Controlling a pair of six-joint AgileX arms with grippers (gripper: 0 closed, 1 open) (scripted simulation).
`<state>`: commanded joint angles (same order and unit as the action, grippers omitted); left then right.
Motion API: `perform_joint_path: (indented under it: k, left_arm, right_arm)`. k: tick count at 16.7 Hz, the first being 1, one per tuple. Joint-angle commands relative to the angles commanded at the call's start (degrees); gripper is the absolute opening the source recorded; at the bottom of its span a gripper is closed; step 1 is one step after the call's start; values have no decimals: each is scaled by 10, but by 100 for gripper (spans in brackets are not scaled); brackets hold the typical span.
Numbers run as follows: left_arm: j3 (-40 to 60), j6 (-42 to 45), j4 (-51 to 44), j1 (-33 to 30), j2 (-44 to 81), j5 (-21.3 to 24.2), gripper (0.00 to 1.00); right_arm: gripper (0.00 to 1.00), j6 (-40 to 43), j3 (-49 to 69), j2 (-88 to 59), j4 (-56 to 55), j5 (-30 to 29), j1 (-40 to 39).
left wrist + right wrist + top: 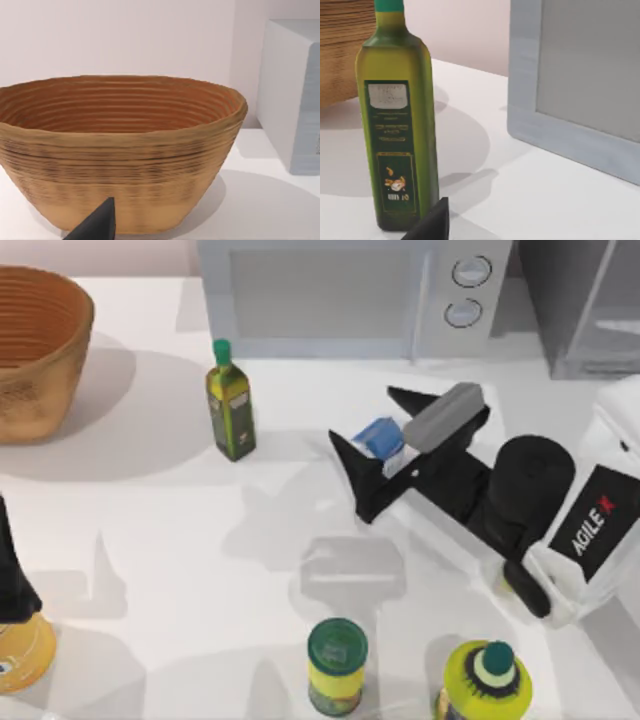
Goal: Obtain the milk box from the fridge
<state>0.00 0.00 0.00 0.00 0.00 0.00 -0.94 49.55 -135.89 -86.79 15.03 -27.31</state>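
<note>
Seen from above: right gripper [372,452] stretched out over the middle of the table [150,540], black fingers spread in a wide V with the milk box [379,438] between them, blue carton with a white top. Whether both fingers press the carton, hard to tell. White AgileX-marked arm [590,525] reaching in from the right edge. Fridge [585,300] at the back right corner, grey, translucent door, well apart from the carton. White microwave [350,295] just left of the fridge along the back edge, two round knobs on its right side. Green-capped oil bottle [230,400] upright left of the gripper, with open tabletop between the two. Woven basket [35,350] at the back left. Left arm [15,580] parked at the left edge, above an orange-yellow container [25,650]. Green-lidded can [337,665] and yellow-green bottle [487,680] standing at the front edge, bare white surface between them and the gripper.

From the left wrist: basket [120,160] close ahead, rim wide and open, one dark fingertip [97,225] of the left gripper in front of it; finger spread not readable here. Side of the microwave [295,95] beyond, table showing between it and the basket.

From the right wrist: oil bottle [397,125] upright and near, one dark fingertip [432,222] at its foot. Microwave [575,75] front farther back, clear white table [520,195] between. Edge of the basket [345,45] behind the bottle.
</note>
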Motion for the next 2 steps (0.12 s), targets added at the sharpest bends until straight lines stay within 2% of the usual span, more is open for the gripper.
perform_joint_path:
  k: [2]
  left_arm:
    - [0, 0, 0, 0, 0, 0, 100]
  right_arm:
    - [100, 0, 0, 0, 0, 0, 0]
